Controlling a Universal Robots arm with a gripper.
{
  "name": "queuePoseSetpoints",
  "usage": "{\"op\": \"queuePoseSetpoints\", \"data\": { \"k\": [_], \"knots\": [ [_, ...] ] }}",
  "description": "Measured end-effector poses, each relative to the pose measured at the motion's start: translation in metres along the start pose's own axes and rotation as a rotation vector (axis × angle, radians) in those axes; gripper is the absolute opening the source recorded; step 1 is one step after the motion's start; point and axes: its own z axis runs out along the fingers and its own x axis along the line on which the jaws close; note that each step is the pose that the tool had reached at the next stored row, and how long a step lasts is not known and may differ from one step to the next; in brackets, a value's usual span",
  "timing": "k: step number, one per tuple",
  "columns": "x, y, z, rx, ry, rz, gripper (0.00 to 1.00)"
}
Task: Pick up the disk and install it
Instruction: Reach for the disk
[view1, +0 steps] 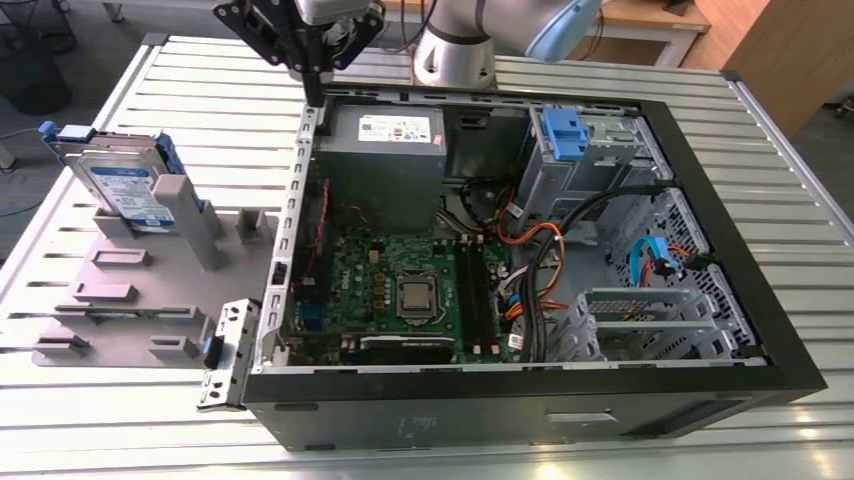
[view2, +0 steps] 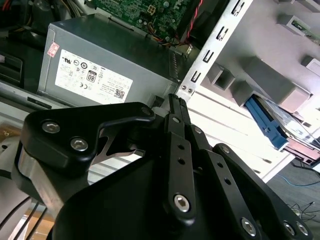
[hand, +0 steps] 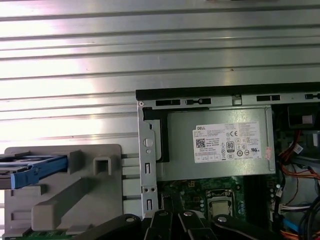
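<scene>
Operator: One tool (view1: 314, 95) to report. Condition?
Technician: Jaws together, nothing held. It hangs over a corner of the open computer case (view1: 534, 400), just beside the power supply (view1: 387, 150), above the case wall that faces the grey fixture (view1: 120, 300).
Operator: Location of the disk (view1: 127, 190)?
Technician: Outside the case, propped tilted on edge in the fixture on the desk (view1: 134, 440). Not yet picked up.
Operator: Bearing from the tool?
Technician: In the exterior view, about 8 o'clock, well apart. One arm only, so no nearer hand to choose.
Operator: Long axis?
Technician: Roughly 10 o'clock to 4 o'clock in the exterior view. The blue carrier bracket (view2: 270, 127) frames it; in the second wrist view it lies beyond the tool tip.
</scene>
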Motion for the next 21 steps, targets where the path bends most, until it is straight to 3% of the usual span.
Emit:
{"op": "queuePoseSetpoints", "data": {
  "k": [16, 21],
  "knots": [
    [0.0032, -0.0002, -0.0001, 0.0000, 0.0000, 0.000, 0.11],
    [0.0083, -0.0007, -0.0002, 0.0000, 0.0000, 0.000, 0.11]
  ]
}}
